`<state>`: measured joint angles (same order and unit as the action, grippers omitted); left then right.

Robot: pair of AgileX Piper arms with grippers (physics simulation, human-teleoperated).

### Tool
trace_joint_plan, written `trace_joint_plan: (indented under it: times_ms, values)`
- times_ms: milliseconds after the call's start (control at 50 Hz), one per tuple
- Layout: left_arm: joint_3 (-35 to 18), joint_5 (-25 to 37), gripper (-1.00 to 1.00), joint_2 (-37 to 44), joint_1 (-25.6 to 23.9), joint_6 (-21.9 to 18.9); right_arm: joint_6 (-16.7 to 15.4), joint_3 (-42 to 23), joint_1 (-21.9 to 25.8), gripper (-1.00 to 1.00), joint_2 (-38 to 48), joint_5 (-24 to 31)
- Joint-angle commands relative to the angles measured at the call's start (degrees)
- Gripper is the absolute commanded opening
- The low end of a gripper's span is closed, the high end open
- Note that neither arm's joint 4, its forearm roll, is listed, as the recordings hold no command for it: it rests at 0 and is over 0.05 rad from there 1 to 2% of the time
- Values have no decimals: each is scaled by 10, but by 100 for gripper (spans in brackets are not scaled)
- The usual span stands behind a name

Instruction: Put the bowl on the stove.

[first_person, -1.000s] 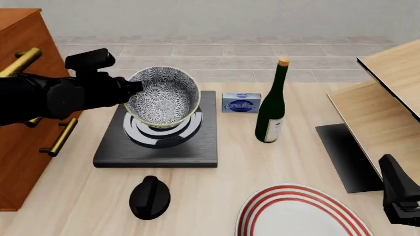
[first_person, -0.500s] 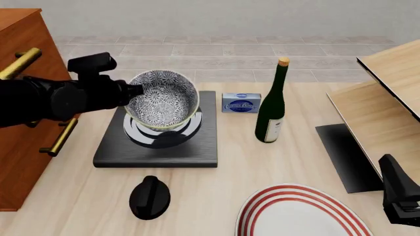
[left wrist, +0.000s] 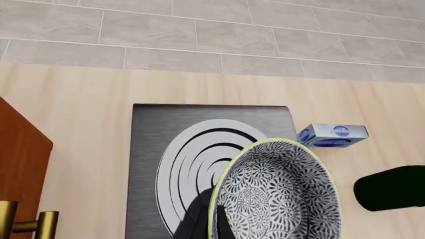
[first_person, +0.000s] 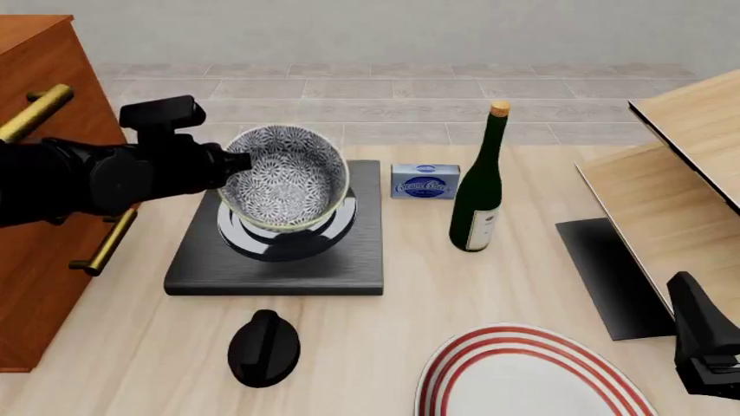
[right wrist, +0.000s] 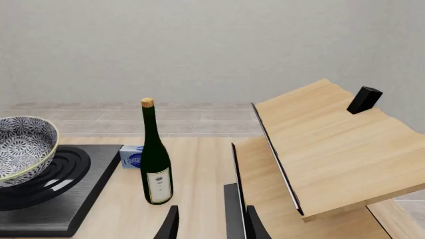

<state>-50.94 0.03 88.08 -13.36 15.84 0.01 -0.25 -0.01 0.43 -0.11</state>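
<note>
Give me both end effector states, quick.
Left end effector: closed on the bowl rim, over the stove.
Right end effector: open, holding nothing.

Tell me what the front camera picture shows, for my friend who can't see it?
The left gripper holds a blue-patterned bowl by its rim, tilted over the burner rings of a black stove. To the right stand a small blue box and a green bottle. Nearer the camera are a black knob and a red-striped plate.

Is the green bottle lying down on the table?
No, the green bottle stands upright on the table, cork end up, beside the stove.
</note>
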Motion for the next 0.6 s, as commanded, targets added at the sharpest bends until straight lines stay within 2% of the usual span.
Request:
trace_joint_plan:
  times_ms: [20, 200, 380, 400, 600]
  values:
    - [0, -6, -100, -1, 0, -8, 0, 0, 0, 100, 0, 0]
    - [1, -8, -100, -3, 0, -13, 0, 0, 0, 100, 0, 0]
    - [11, -13, -100, -9, -24, -15, 0, 0, 0, 100, 0, 0]
    - [13, -15, 100, -13, -25, -17, 0, 0, 0, 100, 0, 0]
    - [10, -16, 100, -15, -21, -17, 0, 0, 0, 100, 0, 0]
